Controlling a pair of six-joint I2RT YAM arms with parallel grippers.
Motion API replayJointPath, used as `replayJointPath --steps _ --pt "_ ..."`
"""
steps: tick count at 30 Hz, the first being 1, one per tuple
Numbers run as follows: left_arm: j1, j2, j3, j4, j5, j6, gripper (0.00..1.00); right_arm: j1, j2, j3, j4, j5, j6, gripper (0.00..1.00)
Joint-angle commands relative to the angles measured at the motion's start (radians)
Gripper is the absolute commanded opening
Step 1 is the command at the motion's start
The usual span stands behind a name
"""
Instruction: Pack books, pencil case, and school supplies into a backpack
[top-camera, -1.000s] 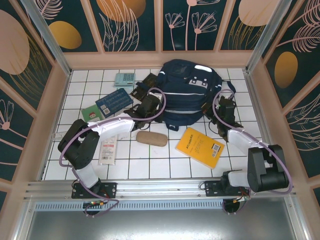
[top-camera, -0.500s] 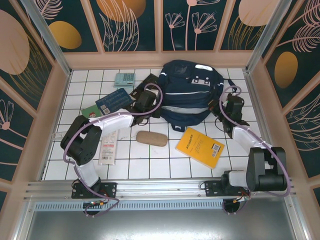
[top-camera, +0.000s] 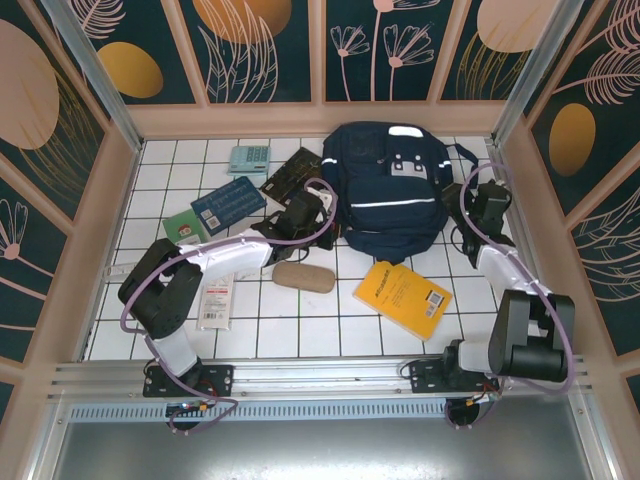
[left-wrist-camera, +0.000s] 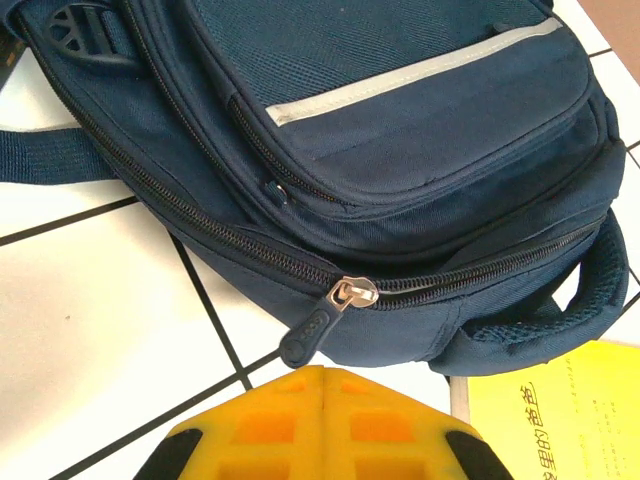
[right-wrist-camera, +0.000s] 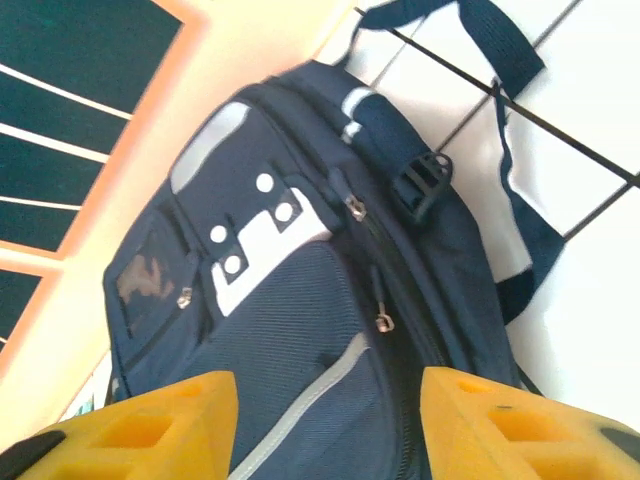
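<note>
Navy fabric backpack (top-camera: 390, 190) is lying front-up at the far middle of the white-tiled table (top-camera: 300, 335), with one strap trailing toward the right wall.

Container status: the main zip is running closed along the bag's near edge, and the front pockets are looking zipped as well. The inside is hidden. Nothing is sitting on or in the bag.

Goods waiting outside, all flat on the tiles:
- yellow book (top-camera: 405, 295), just beside the bag's near edge
- tan pencil case (top-camera: 303, 277), near the left forearm
- white packet with red print (top-camera: 215, 300), well to the left
- blue book (top-camera: 228, 205) and green book (top-camera: 180, 225), overlapping at the left
- black book with gold pattern (top-camera: 295, 170), by the bag's left side
- teal calculator (top-camera: 248, 158), at the far left

Left gripper (left-wrist-camera: 322, 400) is hovering at the bag's near-left corner with its yellow fingers (left-wrist-camera: 270, 435) pressed together on nothing. The zip pull (left-wrist-camera: 318, 322) is lying just ahead of the tips, apart from them.

Right gripper (right-wrist-camera: 328, 400) is hanging beside the bag's right side with its fingers standing apart, gripping nothing.

Step in hand, as judged: opening the bag, with packing not yet begun. The next move is likely calling for the left fingers to part, pinch that small dangling pull and draw it along the zip track while the right gripper steadies the soft fabric. The pull is small and loose, so a slipped pinch is the likely risk.
</note>
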Motion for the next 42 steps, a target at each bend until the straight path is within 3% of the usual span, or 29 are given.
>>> replayJointPath --steps 1,5,9,14,20,26,42 --pt "0.007 0.042 0.02 0.007 0.024 -0.023 0.0 0.066 -0.118 -0.069 -0.017 0.085 -0.005 0.54" --pt "0.007 0.051 0.007 -0.003 0.01 0.0 0.0 0.164 -0.217 -0.16 -0.042 0.129 0.001 0.57" --pt "0.007 0.041 -0.029 0.002 0.007 0.069 0.24 0.25 -0.271 -0.202 -0.057 0.175 0.001 0.58" --pt "0.016 0.072 -0.014 0.017 0.028 0.128 0.29 0.29 -0.273 -0.201 -0.052 0.177 0.005 0.58" --pt "0.096 0.119 -0.018 0.14 0.273 0.115 0.48 0.313 -0.263 -0.189 -0.05 0.169 0.0 0.58" --pt "0.115 0.171 0.017 0.173 0.407 0.144 0.48 0.316 -0.265 -0.195 -0.044 0.174 0.005 0.59" --pt "0.115 0.275 0.095 0.205 0.478 0.14 0.49 0.317 -0.261 -0.178 -0.05 0.163 0.002 0.59"
